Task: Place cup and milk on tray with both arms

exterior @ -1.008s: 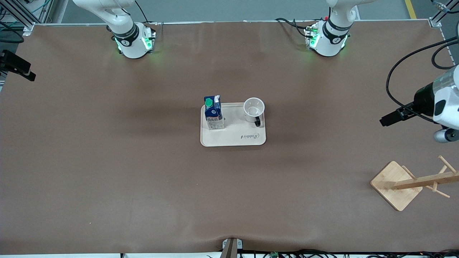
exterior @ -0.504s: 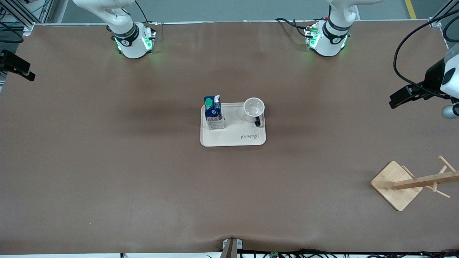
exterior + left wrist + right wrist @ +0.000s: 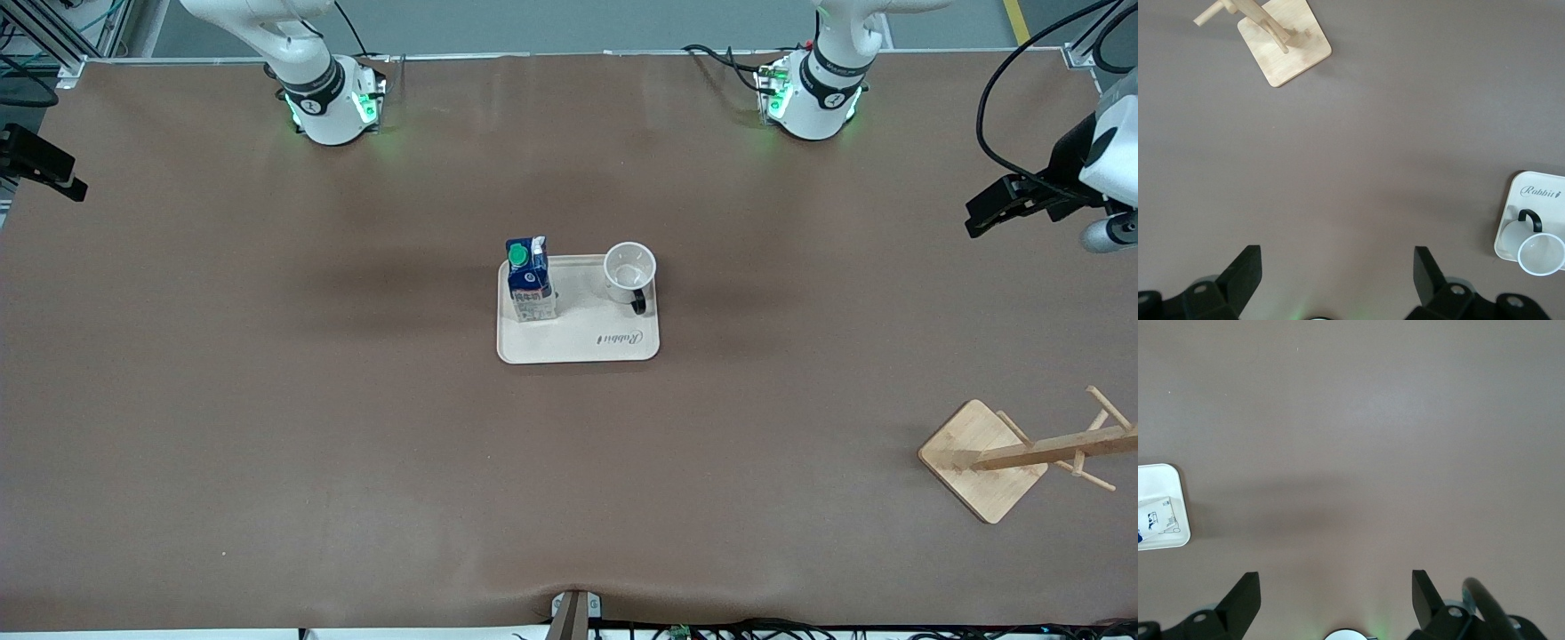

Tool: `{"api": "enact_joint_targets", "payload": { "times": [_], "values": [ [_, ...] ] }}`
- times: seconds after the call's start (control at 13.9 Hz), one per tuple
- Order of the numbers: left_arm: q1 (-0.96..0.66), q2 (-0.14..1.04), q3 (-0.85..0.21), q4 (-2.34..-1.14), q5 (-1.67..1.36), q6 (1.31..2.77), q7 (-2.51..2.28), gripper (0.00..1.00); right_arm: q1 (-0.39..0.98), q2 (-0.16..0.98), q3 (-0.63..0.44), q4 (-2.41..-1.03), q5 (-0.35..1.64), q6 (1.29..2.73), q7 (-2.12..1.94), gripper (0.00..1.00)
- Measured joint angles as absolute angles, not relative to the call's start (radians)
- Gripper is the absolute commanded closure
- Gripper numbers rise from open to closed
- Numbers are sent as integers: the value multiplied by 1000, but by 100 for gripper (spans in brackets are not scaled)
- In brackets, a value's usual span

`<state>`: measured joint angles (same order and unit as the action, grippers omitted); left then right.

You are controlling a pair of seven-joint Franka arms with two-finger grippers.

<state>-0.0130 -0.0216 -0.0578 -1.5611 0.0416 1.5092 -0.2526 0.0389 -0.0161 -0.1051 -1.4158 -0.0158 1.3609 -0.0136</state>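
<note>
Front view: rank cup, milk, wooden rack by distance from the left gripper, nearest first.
From the left gripper, open, up at the left arm's end of the table:
1. Wooden rack, same end, nearer the camera.
2. Cup, on the tray, mid-table.
3. Milk, on the tray beside the cup.

So the tray [image 3: 578, 342] sits mid-tabletop [image 3: 267, 400] with the milk [image 3: 530, 284] and the cup [image 3: 630, 271] both standing on it, milk toward the right arm's end, cup toward the left arm's. A wooden rack [image 3: 987, 458] sits well apart, nearer the camera, at the left arm's end.
</note>
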Motion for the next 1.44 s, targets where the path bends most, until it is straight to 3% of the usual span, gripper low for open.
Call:
{"api": "enact_joint_targets", "payload": {
  "times": [0.65,1.44],
  "values": [
    [-8,-44,-114,-1562,0,1492,-253,0,39,-16,-105,-1416,-16,1361,-14,0],
    [1,-26,-107,-1554,0,1493,-252,0,39,-16,-106,-1416,-16,1361,-14,0]
  ]
}}
